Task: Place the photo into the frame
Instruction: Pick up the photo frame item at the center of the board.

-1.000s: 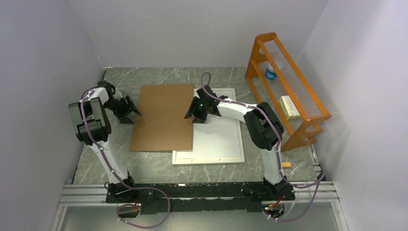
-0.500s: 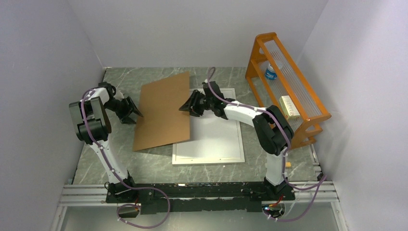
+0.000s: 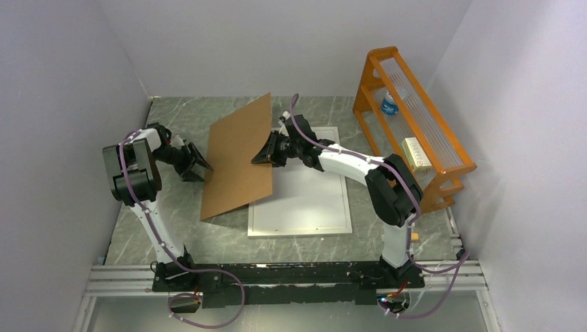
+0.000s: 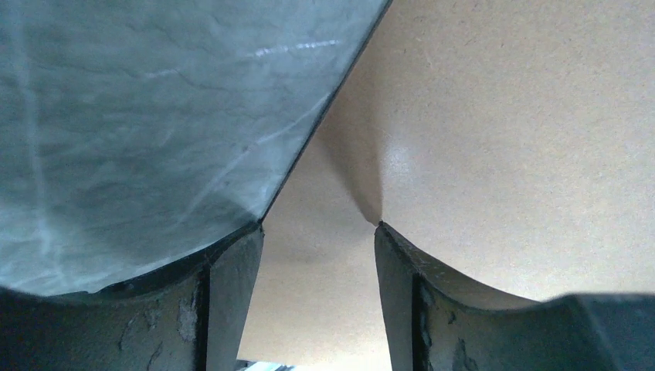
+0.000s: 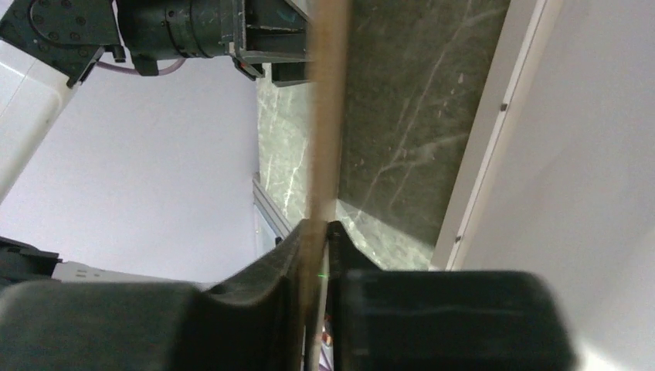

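We are pinching the stiff, light brown backing board (image 3: 239, 159) by its right edge in the right gripper (image 3: 266, 153), holding it tilted over the white-bordered rectangular picture frame (image 3: 300, 232), which is lying flat on the table. The left gripper (image 3: 199, 164) is hovering spread at the board's left edge. We are not seeing the photo's printed side anywhere. Being a stiff board, it is probably best taken gently by an edge.

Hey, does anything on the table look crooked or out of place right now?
Only the board. It is tilted steeply rather than lying flat. The right gripper pinches its raised right edge, above the left side of the frame. Nothing looks spilled or damaged.
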Robot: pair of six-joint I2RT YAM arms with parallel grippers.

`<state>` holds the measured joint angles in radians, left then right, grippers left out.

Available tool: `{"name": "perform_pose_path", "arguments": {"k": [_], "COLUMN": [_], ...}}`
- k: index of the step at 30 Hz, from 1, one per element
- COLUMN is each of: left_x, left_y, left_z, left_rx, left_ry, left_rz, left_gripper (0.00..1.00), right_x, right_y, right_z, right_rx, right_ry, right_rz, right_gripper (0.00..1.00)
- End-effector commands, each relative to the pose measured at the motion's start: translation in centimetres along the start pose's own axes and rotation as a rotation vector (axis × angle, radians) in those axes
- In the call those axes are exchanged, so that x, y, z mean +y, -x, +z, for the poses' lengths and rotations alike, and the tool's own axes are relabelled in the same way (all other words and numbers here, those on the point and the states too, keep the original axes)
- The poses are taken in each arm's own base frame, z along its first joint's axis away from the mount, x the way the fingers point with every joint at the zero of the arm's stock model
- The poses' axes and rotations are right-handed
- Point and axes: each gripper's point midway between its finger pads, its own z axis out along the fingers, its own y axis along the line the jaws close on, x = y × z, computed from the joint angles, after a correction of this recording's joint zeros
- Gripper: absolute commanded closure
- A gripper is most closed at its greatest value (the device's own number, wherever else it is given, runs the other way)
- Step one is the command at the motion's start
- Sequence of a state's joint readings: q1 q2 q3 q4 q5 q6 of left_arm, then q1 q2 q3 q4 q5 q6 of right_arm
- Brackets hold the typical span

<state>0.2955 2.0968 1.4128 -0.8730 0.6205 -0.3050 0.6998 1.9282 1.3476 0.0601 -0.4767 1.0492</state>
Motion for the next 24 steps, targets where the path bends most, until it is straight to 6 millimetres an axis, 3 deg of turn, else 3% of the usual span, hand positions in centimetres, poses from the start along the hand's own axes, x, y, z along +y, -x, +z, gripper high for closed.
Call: {"name": "perform_pose_path", "arguments": {"k": [1,3,6,10,14,17,22,24], "left_x": [3.4,3.3,3.3,3.2,2.8,2.3,0.2,-1.1], "left_y": [-2.2,-2.2,-2.3,-2.3,-2.2,-2.1,-1.9,-1.7], "left_z": [3.3,3.3,3.2,2.9,2.5,2.1,1.1,0.4], "left_rx": [0.076,0.073,0.073,0.065,0.050,0.035,-0.017,-0.051], "left_ry": [0.144,0.142,0.139,0.144,0.137,0.125,0.050,0.012], "left_rz": [0.013,0.015,0.018,0.024,0.033,0.044,0.075,0.096], "left_gripper": [0.35,0.35,0.35,0.34,0.34,0.33,0.32,0.32], "right_x": [4.3,4.0,3.6,3.4,3.4,3.5,4.8,5.4], "right_y": [2.2,2.2,2.3,2.4,2.6,2.6,2.9,3.4], "right_z": [-3.6,-4.1,-4.3,-4.6,-5.6,-6.5,-9.9,-12.3], "right_rx": [-0.086,-0.088,-0.083,-0.079,-0.087,-0.089,-0.130,-0.159], "right_ry": [0.055,0.052,0.046,0.015,-0.004,-0.009,0.032,0.066], "right_rz": [-0.102,-0.088,-0.066,-0.064,-0.066,-0.076,-0.139,-0.174], "right_gripper": [0.73,0.63,0.62,0.77,0.79,1.00,1.00,1.00]}}
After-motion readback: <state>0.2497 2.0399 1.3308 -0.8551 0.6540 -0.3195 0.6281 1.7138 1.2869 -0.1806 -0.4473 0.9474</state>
